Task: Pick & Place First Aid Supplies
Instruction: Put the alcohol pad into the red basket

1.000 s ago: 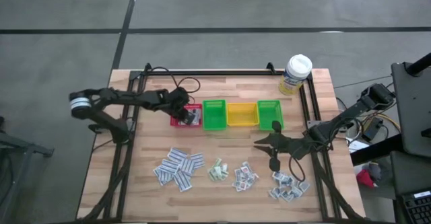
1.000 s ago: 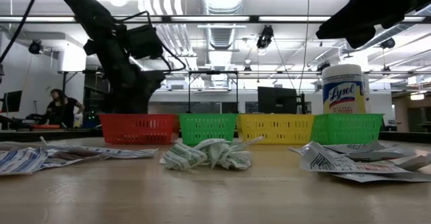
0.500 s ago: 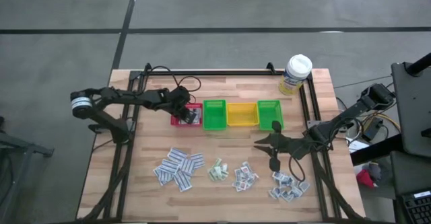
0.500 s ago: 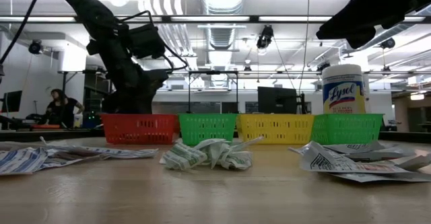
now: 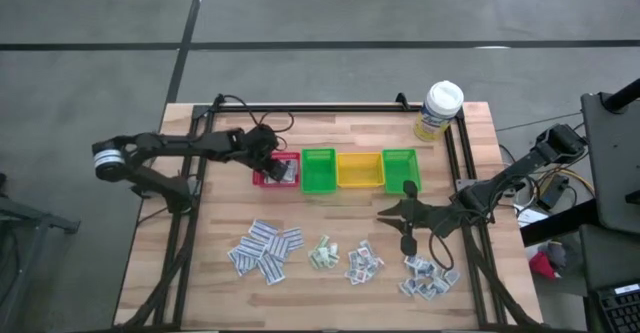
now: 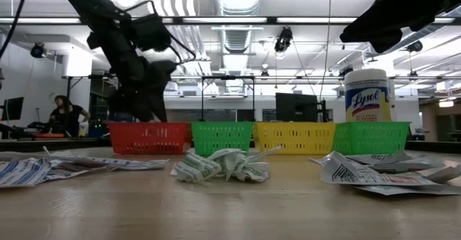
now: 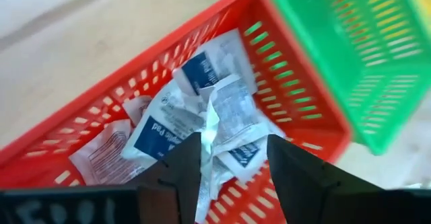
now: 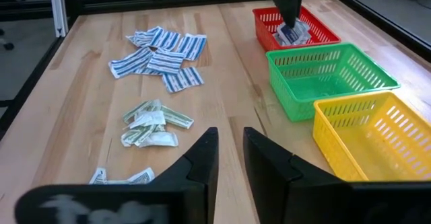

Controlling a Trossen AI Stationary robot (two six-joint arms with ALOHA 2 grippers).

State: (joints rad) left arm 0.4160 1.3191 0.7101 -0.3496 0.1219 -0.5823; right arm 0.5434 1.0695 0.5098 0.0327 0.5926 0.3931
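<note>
Spanning most of the high view, the wooden desk (image 5: 330,273) carries a row of four small bins along its middle: a red bin (image 5: 276,171), a green bin (image 5: 318,170), a yellow bin (image 5: 359,170) and a second green bin (image 5: 399,168). A white-capped bottle (image 5: 439,110) with a yellow label stands at the far right corner. Nearer the front edge lie loose first aid packets in four heaps: blue-striped strips (image 5: 265,249), crumpled green-printed ones (image 5: 323,253), and two further clusters (image 5: 364,263) (image 5: 428,277) to the right. Several blue-printed packets (image 7: 202,120) lie inside the red bin, one standing on edge between the fingers. The left pincer (image 7: 229,170) hangs over that bin with its jaws apart, gripping nothing. The right pincer (image 8: 229,158) hovers above the desk in front of the right-hand green bin, its fingers only a narrow gap apart with nothing between them.
</note>
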